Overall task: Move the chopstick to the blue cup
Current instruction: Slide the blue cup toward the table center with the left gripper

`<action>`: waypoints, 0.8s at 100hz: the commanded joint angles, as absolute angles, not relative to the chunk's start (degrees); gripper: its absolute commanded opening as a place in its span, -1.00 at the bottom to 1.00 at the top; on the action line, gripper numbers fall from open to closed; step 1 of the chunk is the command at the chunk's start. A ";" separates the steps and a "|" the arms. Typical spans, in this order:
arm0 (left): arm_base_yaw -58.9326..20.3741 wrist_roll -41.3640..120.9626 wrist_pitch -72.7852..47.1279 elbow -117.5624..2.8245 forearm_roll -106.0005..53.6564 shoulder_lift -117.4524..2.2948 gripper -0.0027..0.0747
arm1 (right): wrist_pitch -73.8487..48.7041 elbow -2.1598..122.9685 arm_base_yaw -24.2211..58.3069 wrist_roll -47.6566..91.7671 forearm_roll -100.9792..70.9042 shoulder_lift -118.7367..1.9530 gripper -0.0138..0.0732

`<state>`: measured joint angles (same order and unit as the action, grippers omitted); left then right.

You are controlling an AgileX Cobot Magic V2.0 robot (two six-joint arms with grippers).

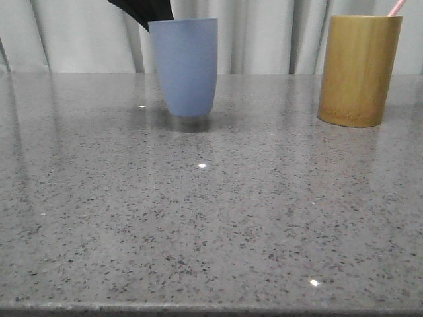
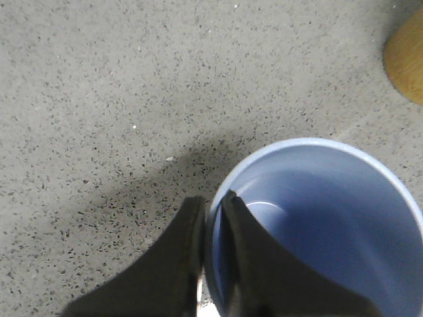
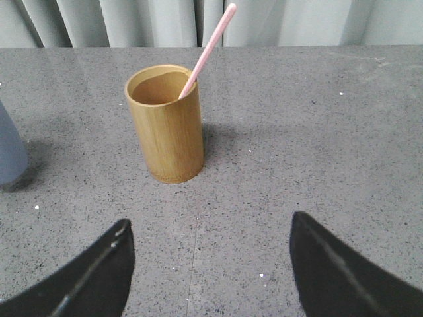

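The left pincer [image 2: 213,218] pinches the rim of the blue cup [image 2: 317,224]: in the left wrist view one dark finger [image 2: 173,264] lies against the outside of the wall and the other sits just inside it, with only the thin rim between them. The cup's hollow opens directly beyond the inner finger, and nothing lies in the part of it that can be seen. In the front view the cup [image 1: 184,66] is held just above the speckled grey worktop [image 1: 211,218], with the dark body of the left pincer [image 1: 145,12] reaching down to its rim from above and behind.

The right pincer [image 3: 211,264] is spread wide, its two dark fingers well apart and holding nothing. Ahead of it, well clear of both fingertips and a little toward the left finger, stands the bamboo holder [image 3: 166,122], upright on the worktop. The chopstick [image 3: 209,47] stands inside this holder, leaning against its rim, with the pink upper end slanting out above it. In the front view only the chopstick's tip [image 1: 396,6] pokes above the holder [image 1: 359,69], which stands well apart from the blue cup.
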<state>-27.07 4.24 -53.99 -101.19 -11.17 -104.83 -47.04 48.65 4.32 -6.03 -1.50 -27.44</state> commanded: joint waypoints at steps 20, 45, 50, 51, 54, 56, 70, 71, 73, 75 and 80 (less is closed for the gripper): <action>-28.30 3.56 -50.75 -103.22 -11.08 -103.25 -0.98 | -42.87 50.44 4.47 -5.97 -1.52 -28.39 0.49; -28.42 3.56 -51.11 -103.22 -11.08 -103.25 -0.98 | -42.63 50.44 4.47 -5.97 -1.52 -28.39 0.49; -28.42 3.56 -51.33 -103.22 -11.08 -103.25 -0.98 | -42.57 50.44 4.47 -5.97 -1.52 -28.39 0.49; -28.42 3.56 -51.34 -103.22 -11.08 -103.25 -0.98 | -42.52 50.44 4.47 -5.97 -1.52 -28.39 0.49; -28.42 3.56 -51.34 -103.22 -11.08 -103.25 -0.98 | -42.52 50.44 4.47 -5.97 -1.52 -28.39 0.49; -28.42 3.56 -51.34 -103.22 -11.08 -103.25 -0.97 | -42.46 50.44 4.47 -5.97 -1.52 -28.39 0.49; -28.42 3.56 -51.34 -103.22 -11.08 -103.25 -0.83 | -42.46 50.44 4.47 -5.97 -1.52 -28.39 0.49; -28.42 3.56 -51.34 -103.22 -11.08 -103.25 -0.82 | -42.46 50.44 4.47 -5.97 -1.52 -28.39 0.49; -28.42 3.56 -51.44 -103.22 -11.08 -103.25 -0.78 | -42.46 50.44 4.47 -5.97 -1.52 -28.39 0.49; -28.42 3.66 -51.42 -103.22 -11.08 -103.25 -0.74 | -42.46 50.44 4.47 -5.97 -1.52 -28.39 0.49; -28.42 3.66 -51.42 -103.22 -11.08 -103.25 -0.66 | -42.46 50.44 4.47 -5.97 -1.52 -28.39 0.49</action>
